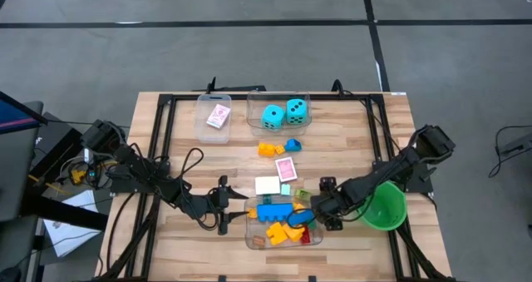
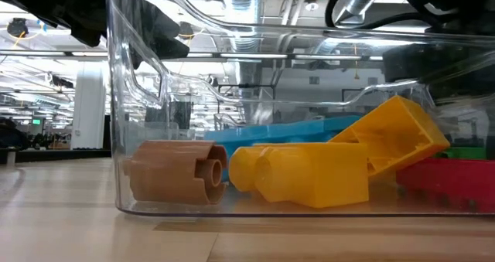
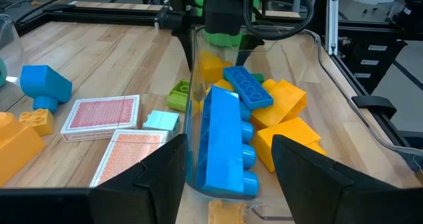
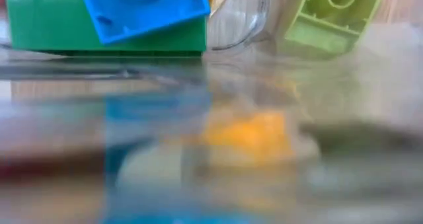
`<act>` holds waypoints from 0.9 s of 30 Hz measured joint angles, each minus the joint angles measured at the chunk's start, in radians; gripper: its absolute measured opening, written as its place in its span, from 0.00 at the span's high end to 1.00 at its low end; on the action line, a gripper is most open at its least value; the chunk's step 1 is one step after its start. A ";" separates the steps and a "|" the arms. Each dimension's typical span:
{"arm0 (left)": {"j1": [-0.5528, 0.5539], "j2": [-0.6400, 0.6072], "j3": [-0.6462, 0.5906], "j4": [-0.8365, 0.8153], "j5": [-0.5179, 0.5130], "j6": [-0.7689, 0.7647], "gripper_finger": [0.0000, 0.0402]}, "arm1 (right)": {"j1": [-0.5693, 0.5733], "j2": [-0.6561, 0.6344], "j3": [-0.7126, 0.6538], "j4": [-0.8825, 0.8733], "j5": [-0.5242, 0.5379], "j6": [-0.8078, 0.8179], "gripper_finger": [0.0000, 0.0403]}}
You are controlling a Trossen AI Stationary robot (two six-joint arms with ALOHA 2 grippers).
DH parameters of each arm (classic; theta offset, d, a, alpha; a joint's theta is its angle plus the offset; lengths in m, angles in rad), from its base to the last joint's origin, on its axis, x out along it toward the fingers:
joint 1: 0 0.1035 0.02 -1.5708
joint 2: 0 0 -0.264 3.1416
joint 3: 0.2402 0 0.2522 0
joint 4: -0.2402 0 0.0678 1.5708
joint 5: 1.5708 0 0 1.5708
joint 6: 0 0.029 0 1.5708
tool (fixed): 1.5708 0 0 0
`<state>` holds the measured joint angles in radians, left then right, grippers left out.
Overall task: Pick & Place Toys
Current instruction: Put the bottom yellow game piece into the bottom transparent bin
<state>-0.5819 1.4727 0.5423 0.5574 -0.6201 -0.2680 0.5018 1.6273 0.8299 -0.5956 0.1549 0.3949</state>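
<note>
A clear tub [image 1: 249, 232] near the table's front holds several bricks: blue [image 3: 228, 141], yellow [image 2: 317, 173], brown [image 2: 174, 169], red [image 2: 448, 177] and green [image 4: 99, 32]. My left gripper [image 3: 228, 151] is open at the tub's left end. One finger [image 3: 142, 178] is outside the far wall [image 3: 190, 85]; the other [image 3: 317, 178] is before the yellow bricks. My right gripper [image 1: 320, 214] points down over the tub's right end and is open. Loose on the table lie an orange brick [image 1: 268, 150], a blue brick [image 1: 293, 145], pink-backed cards [image 1: 286, 169] and a light-green brick [image 4: 330, 16]. My left gripper comes level from the table's left at the tub's far left corner, its fingers apart on either side of the far wall's end [image 3: 188, 158]. I cannot tell whether either finger touches the tub, which stands flat on the table.
At the back stand two more clear tubs, one with a pink card [image 1: 218, 116] and one with two cyan dice [image 1: 284, 112]. A green round bowl [image 1: 385, 205] sits right of my right gripper. Black frame rails [image 1: 158, 149] run along the table's sides.
</note>
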 joint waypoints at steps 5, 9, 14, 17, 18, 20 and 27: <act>0.000 0.000 0.000 0.000 0.000 0.000 0.47 | 0.001 -0.006 0.000 -0.029 -0.001 -0.003 0.18; 0.000 0.000 0.000 0.000 0.000 0.000 0.47 | 0.001 -0.006 0.000 -0.029 -0.001 -0.009 0.34; 0.000 0.000 0.000 0.000 0.000 0.000 0.47 | 0.001 -0.006 0.000 -0.033 -0.001 -0.011 0.35; 0.000 0.000 0.000 0.000 0.000 0.000 0.47 | 0.001 -0.018 -0.001 -0.053 -0.001 -0.009 0.35; 0.000 0.000 0.000 0.000 0.000 0.000 0.47 | 0.001 -0.025 -0.001 -0.062 -0.001 -0.006 0.35; 0.000 0.000 0.000 0.000 0.000 0.000 0.47 | 0.001 -0.045 -0.004 -0.077 -0.001 0.000 0.35; 0.000 0.000 0.000 0.000 0.000 0.000 0.47 | 0.002 -0.146 -0.003 -0.060 -0.001 -0.003 0.35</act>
<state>-0.5819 1.4727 0.5423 0.5575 -0.6201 -0.2680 0.5040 1.4816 0.8268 -0.6555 0.1544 0.3923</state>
